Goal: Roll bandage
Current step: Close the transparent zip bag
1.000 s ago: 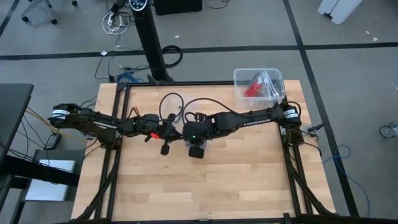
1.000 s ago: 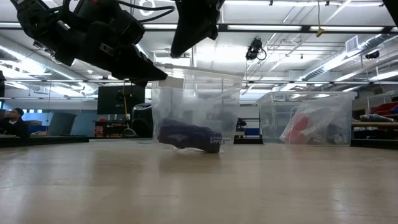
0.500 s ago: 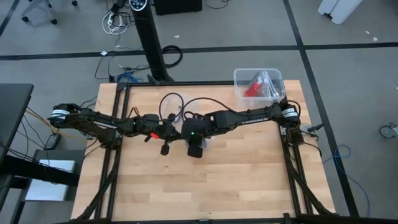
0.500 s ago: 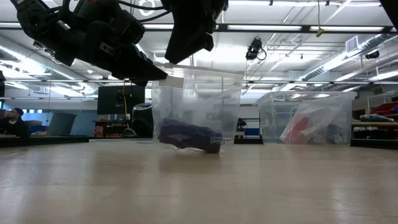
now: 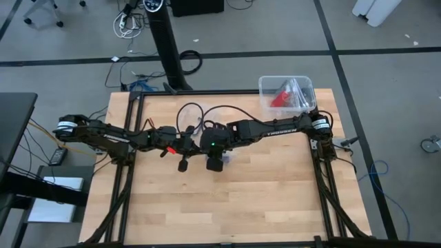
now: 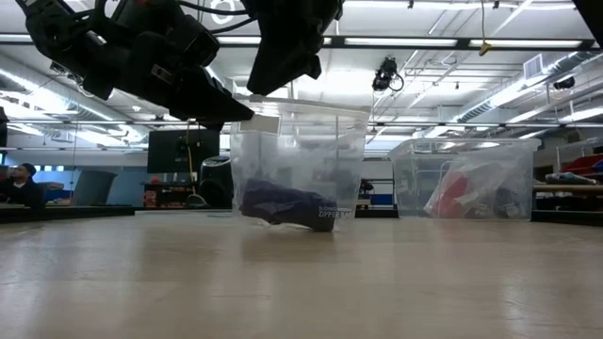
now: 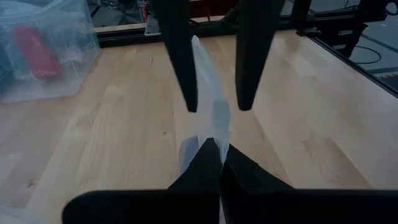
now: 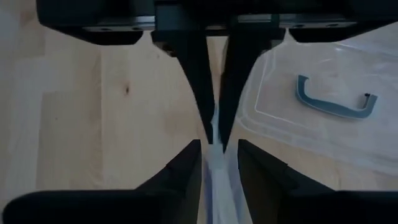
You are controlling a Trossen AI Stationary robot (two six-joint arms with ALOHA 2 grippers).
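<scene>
Hanging mid-frame, the bag (image 6: 297,160) holds the bandage (image 6: 287,207) directly below both grippers: left gripper (image 7: 214,149) clenched on its edge, right gripper (image 7: 214,106) fingers parted around it.

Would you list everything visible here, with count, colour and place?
table: one, light wood, under both arms
clear bag: one, transparent, upright at table centre
bandage: one, dark blue roll, inside the clear bag
plastic bin: one, clear, far right corner
red item: one, red, in the bin
person: one, background
left gripper: shut on the bag's top edge
right gripper: open, straddling that edge
</scene>
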